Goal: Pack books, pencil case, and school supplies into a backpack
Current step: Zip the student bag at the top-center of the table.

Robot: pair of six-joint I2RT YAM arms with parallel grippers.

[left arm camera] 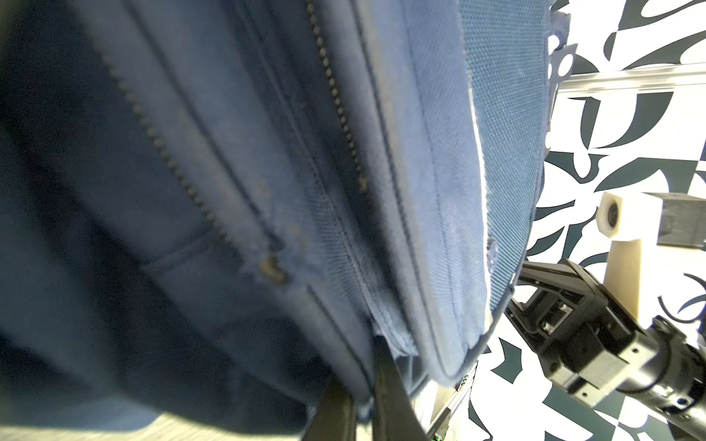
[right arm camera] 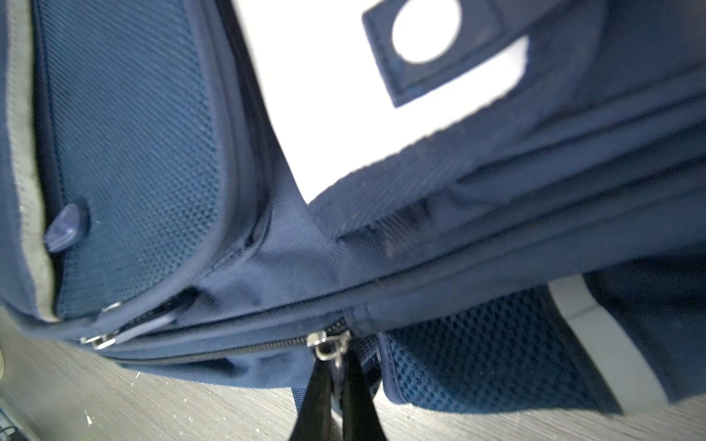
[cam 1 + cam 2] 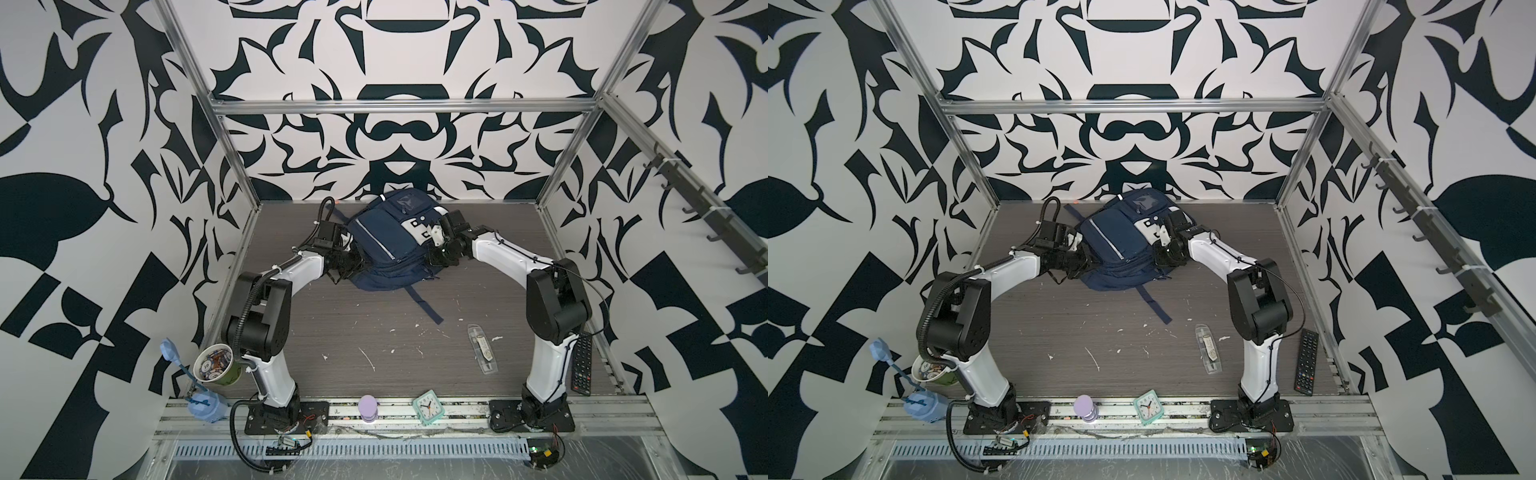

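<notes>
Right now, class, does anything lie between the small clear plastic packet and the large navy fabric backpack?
Nothing visible does: only grey tabletop separates the clear plastic packet from the navy fabric backpack, whose own blue strap trails towards the packet.

navy backpack [image 3: 386, 245] at rear, clear packet [image 3: 482, 349] nearer

Top views: bright, even light from above; the white walls [image 3: 415, 50] show no glare, and detail is crisp.
Shadows: soft and faint on the table [image 3: 374, 324], darkest under the backpack [image 3: 390, 245].
Left wrist: the fabric is very close, smeared and soft. One side is dim and the other washed pale, while the patterned wall behind is sharp.
Right wrist: the white patch [image 2: 344, 95] is blown out. The zip pull [image 2: 324, 343] is sharpest, and the far corner is blurred.
Distortion: both wrist views stretch toward their corners.
</notes>
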